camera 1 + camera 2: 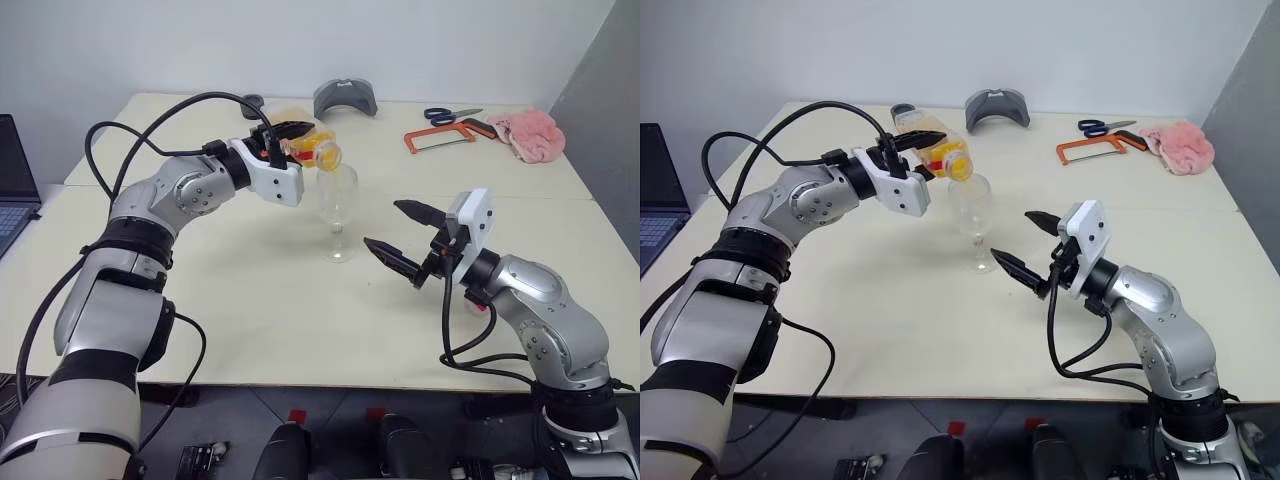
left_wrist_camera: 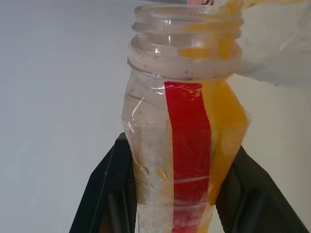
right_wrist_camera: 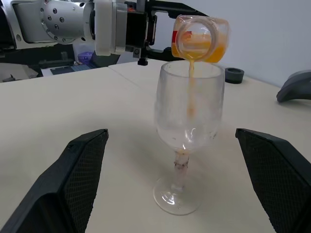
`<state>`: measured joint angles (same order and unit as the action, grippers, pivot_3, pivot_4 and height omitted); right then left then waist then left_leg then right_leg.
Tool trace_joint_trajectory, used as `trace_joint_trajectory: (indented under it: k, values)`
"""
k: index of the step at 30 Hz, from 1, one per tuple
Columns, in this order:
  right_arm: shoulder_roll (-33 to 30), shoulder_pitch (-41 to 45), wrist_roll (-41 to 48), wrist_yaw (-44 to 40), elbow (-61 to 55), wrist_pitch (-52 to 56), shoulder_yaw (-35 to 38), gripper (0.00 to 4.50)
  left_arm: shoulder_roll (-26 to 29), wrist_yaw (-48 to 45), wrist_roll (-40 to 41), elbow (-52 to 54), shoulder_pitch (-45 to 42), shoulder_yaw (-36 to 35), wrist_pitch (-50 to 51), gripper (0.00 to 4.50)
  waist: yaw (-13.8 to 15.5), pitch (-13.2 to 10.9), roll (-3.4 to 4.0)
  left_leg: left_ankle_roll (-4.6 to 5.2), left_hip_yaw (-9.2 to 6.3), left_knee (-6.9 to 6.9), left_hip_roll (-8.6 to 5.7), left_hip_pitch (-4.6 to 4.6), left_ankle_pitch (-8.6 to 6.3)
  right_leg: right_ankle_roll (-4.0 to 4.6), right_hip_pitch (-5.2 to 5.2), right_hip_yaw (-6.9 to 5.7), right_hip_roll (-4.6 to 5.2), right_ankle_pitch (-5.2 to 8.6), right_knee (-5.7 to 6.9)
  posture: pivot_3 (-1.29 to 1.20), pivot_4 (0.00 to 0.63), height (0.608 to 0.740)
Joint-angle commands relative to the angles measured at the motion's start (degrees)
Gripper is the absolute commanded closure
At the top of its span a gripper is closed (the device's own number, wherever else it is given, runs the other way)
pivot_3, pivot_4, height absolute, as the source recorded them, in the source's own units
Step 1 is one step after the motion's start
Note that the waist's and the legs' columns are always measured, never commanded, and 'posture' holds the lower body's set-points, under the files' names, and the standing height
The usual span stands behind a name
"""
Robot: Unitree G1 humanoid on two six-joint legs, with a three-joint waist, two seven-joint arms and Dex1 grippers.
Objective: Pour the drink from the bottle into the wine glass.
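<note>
Juice (image 3: 190, 82) runs in a thin stream into the wine glass (image 3: 188, 109) mid-counter (image 1: 250, 310); nearest, the right pincer (image 1: 398, 237) gapes wide beside its stem. Above its rim, the left pincer (image 1: 908, 146) clamps the tilted, uncapped bottle (image 1: 940, 150). Steeper tipping risks overshooting the rim; a nudge could topple it. Beyond it: black cap (image 3: 233, 75), grey holder (image 1: 345, 98), hacksaw (image 1: 447, 135), scissors (image 1: 450, 114), pink cloth (image 1: 530, 132), wall.

You see a clear, thin plastic bottle (image 2: 184, 160) with a glossy red label strip (image 2: 187, 160). The wine glass (image 3: 187, 111) is smooth, clear glass. The table (image 1: 250, 320) looks matt and cream. At its far right corner lies a fluffy pink cloth (image 1: 530, 133).
</note>
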<state>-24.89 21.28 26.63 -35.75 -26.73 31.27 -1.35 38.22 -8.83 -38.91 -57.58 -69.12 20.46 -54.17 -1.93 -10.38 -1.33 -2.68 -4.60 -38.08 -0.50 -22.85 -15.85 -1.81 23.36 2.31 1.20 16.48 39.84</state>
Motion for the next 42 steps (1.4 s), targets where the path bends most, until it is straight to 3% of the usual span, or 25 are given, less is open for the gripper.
trace_joint_trajectory:
  k: [1, 42]
  values:
    - [-0.12, 0.26, 1.09, -0.52, -1.53, -1.61, 1.14, 0.00, 1.32, 3.18, -0.71, 0.34, -3.38, -0.16, -0.56, 2.83, 0.01, 0.00, 0.00, 0.00, 0.00, 0.00, 0.00, 0.00, 0.00, 0.00, 0.00, 0.00, 0.00, 0.00, 0.00, 0.00, 0.150, 0.740]
    - [2.56, -1.05, -0.57, 1.15, -1.88, -3.22, -0.76, 0.00, 3.56, 13.30, -7.59, -3.40, -8.07, 4.89, -0.89, 2.84, -0.01, 0.00, 0.00, -0.02, 0.03, -0.02, -0.01, 0.01, 0.01, 0.00, 0.03, 0.01, 0.01, 0.00, 0.06, 0.00, 0.150, 0.740]
